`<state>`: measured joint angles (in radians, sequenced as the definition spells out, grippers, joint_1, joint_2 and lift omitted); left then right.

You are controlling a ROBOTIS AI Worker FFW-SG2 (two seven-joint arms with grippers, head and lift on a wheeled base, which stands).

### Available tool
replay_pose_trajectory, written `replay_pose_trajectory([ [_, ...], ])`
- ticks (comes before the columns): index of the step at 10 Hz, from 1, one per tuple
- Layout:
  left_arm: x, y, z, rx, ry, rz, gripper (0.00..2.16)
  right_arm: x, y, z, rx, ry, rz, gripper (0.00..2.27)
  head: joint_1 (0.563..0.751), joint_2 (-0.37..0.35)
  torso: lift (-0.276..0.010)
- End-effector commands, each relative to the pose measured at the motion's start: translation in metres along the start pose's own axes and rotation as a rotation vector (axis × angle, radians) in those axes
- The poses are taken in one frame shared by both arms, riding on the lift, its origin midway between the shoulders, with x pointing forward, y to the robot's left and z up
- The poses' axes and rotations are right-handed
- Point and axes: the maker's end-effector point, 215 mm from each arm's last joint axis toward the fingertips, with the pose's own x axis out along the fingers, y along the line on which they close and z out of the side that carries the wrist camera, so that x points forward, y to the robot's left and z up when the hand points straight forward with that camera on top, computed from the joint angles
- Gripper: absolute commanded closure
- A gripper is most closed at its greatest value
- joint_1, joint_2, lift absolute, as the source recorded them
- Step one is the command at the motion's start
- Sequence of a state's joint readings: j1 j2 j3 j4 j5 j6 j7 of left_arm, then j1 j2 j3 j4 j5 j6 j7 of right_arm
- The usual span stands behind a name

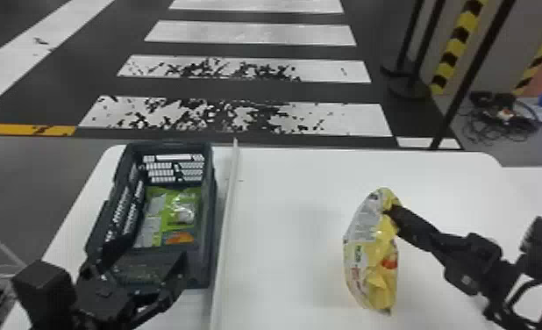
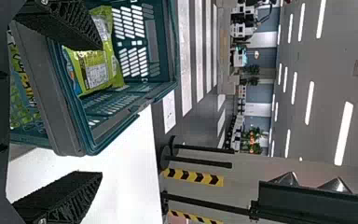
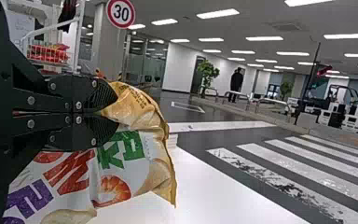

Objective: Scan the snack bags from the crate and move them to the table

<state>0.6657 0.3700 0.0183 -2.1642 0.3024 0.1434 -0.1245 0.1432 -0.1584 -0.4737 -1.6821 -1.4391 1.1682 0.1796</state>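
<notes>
Standing by the white table (image 1: 283, 175). Right gripper (image 1: 392, 210): two flat black fingers closed together, pinching the upper end of a yellow-and-white snack bag (image 1: 373, 259). Bag hangs roughly upright over the table, well apart from the crate, on the robot's right; whether its lower end touches the tabletop, cannot tell. Right wrist view: shrimp picture (image 3: 114, 190) on the bag's white front, large coloured lettering, a golden crimped edge.

Left gripper (image 1: 156, 265): at the near end of the dark plastic crate (image 1: 214, 215). Left wrist view has its fingers wide apart, nothing between them. One finger overlaps the crate in that view, the other is seen against white tabletop. Contact with the rim: cannot tell.

Crate: slotted walls, on the table at the robot's left. Green snack bags (image 1: 180, 210) lie inside, low down; exact count unclear. Narrow white strip (image 1: 226, 210) runs lengthwise just beside the crate, between it and the yellow-and-white bag.

Beyond the table: dark floor with worn white crossing stripes (image 1: 222, 116). Off to the right, yellow-and-black striped bands (image 1: 452, 55) and tangled cables (image 1: 498, 118).
</notes>
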Motion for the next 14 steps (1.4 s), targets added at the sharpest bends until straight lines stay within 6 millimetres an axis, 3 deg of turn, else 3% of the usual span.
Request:
replay_pose_trajectory([
  [1,0.0,0.001,-0.001,0.004,0.002,0.001,0.03,0.003,-0.005,0.003,0.051,-0.006,0.021,2.25,0.695,0.006,-0.095],
  [5,-0.002,0.0,-0.003,0.009,0.005,0.006,0.03,0.006,-0.014,0.006,0.158,-0.022,0.078,2.25,0.695,0.004,-0.095],
  [6,-0.002,0.0,-0.005,0.012,0.008,0.008,0.03,0.005,-0.015,0.001,0.163,-0.004,0.072,1.71,0.695,0.004,-0.095],
  [7,-0.002,0.0,-0.005,0.012,0.008,0.007,0.03,0.004,-0.02,-0.002,0.173,0.01,0.058,0.07,0.695,0.005,-0.095],
  [10,-0.003,0.0,-0.004,0.016,0.006,0.003,0.03,-0.015,-0.044,-0.004,0.233,0.04,0.017,0.01,0.695,-0.004,-0.095],
  [11,-0.003,-0.002,-0.003,0.015,0.005,-0.001,0.03,-0.018,-0.047,-0.007,0.217,0.067,-0.003,0.01,0.695,-0.011,-0.095],
  [14,-0.006,-0.007,-0.003,0.012,0.006,-0.011,0.03,-0.03,-0.08,0.002,0.158,0.095,-0.141,0.01,0.695,-0.032,-0.095],
])
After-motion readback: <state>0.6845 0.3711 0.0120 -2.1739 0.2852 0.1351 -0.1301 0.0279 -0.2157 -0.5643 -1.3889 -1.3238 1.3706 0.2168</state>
